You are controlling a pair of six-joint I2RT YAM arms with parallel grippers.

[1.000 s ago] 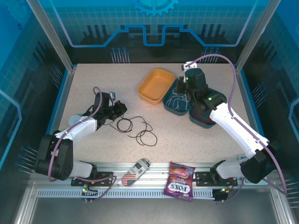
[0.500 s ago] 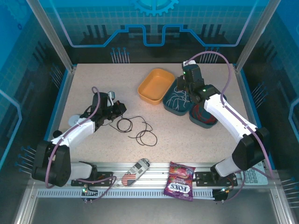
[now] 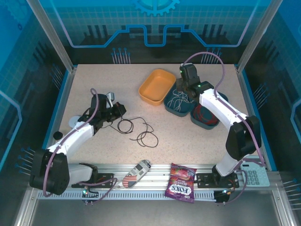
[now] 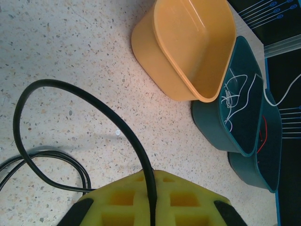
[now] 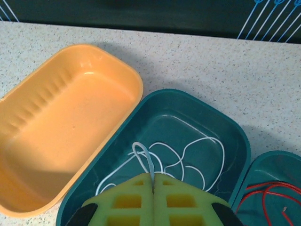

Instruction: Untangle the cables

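Where the left jaws pinch it, the black cable (image 4: 146,169) vanishes.

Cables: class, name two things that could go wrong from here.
1. The right gripper is shut on a loop of the white cable lying in the teal bin; pulling away could drag the bundle back out.
2. The left gripper pinches the black cable, whose loops trail on the table; carrying it could snag them on the orange bin rim.
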